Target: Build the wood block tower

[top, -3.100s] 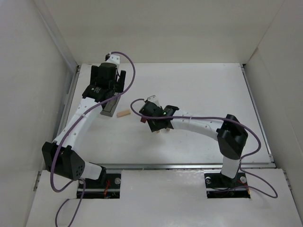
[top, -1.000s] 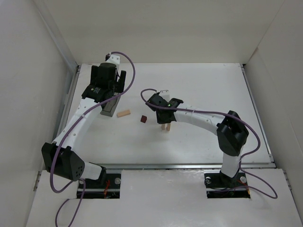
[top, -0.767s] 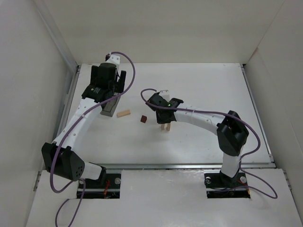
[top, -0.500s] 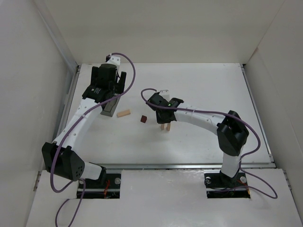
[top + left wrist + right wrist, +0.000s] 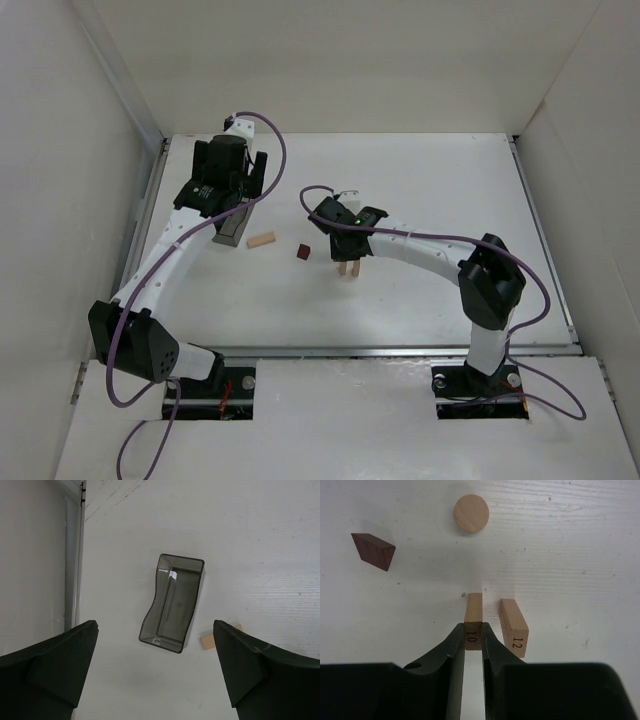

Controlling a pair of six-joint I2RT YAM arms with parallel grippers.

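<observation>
My right gripper [image 5: 473,628] is shut on a pale wood upright marked "10" [image 5: 474,607] that stands on the table. A second pale upright marked "12" [image 5: 513,627] stands close to its right, with a small gap between them. In the top view both uprights [image 5: 348,270] sit under the right gripper [image 5: 345,258]. The dark red-brown cube [image 5: 301,252] lies loose to their left and also shows in the right wrist view [image 5: 373,551]. The pale plank [image 5: 261,240] lies flat further left. My left gripper [image 5: 236,185] is open and empty, high above the grey tray.
The grey rectangular tray [image 5: 172,602] lies empty below the left gripper, with the plank [image 5: 210,641] just beside its right corner. A pale round wood piece [image 5: 471,513] lies on the table beyond the uprights. White walls enclose the table on three sides.
Since three seconds ago the right gripper has moved right and back, uncovering the dark cube. Over the last second nothing has visibly moved. The left arm is still.
</observation>
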